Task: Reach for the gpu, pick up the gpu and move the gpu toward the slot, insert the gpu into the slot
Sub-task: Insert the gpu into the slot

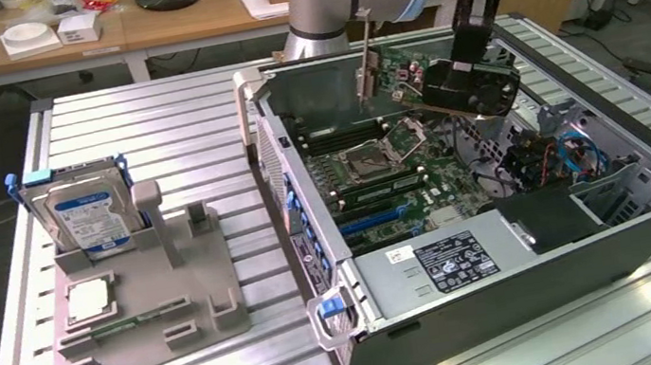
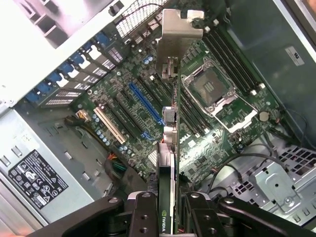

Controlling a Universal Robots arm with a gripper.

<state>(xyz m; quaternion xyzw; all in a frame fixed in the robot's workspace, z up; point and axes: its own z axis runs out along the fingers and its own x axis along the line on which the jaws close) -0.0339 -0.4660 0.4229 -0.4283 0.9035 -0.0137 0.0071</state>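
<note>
The gpu [image 2: 170, 133] shows edge-on in the wrist view, its faces hidden and its nearest end cut off by the picture's edge. Print on the label [image 1: 453, 261] by the case [image 1: 547, 304] edge seems too small to read.

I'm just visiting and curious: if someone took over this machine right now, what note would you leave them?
Gripper: shut on the gpu, held edge-on.
Gpu: in the air over the motherboard inside the open case, near the long blue slot, not touching it.
Done: reached, picked up, carried over the case.
Left: card not yet in the slot.
</note>
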